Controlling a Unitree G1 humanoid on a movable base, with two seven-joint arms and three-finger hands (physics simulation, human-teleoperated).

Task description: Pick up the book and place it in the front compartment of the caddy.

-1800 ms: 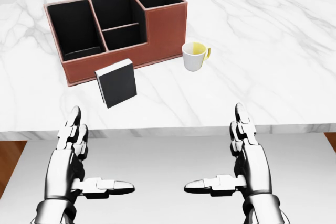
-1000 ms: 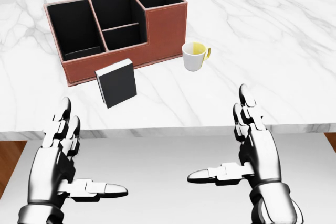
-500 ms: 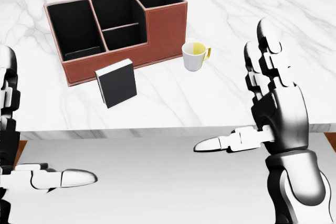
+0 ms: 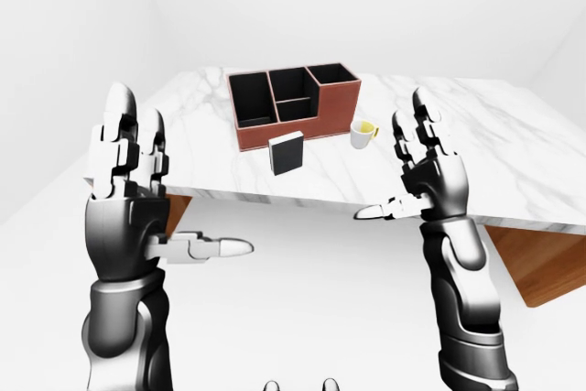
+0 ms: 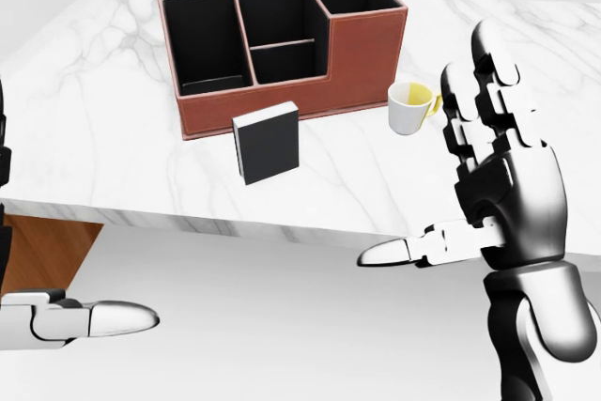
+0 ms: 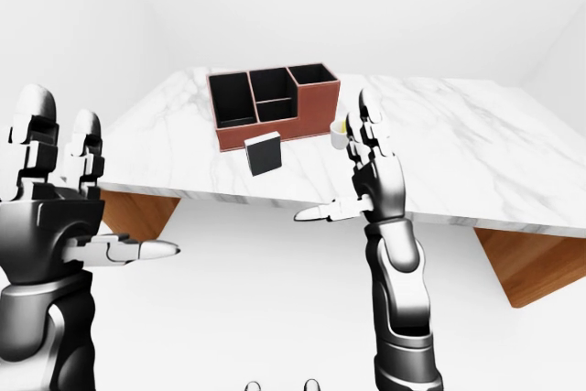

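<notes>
- Book (image 5: 268,143): black cover, white page edge, standing upright on the marble table (image 5: 113,138); positioned just below the caddy in the head view, not touching either hand.
- Caddy (image 5: 282,49): reddish-brown walls, black interior, resting on the table directly above the book in the head view. Four compartments visible: one large at left, two smaller ones stacked in the middle, one at right. All appear unoccupied.
- Mug (image 5: 409,107): white outside, yellow inside, handle pointing right; stands on the table just right of the caddy, near the raised right fingers in the head view.
- Right hand (image 5: 502,194): raised, palm upright, fingers extended and spread apart, thumb pointing left; grasps nothing and stands apart from the book.
- Left hand (image 4: 128,194): raised to the left of the table in the left-eye view, fingers extended upward and apart, thumb pointing right; grasps nothing, well apart from the book.
- Table support: brown wooden panels show beneath the marble top at both sides.
</notes>
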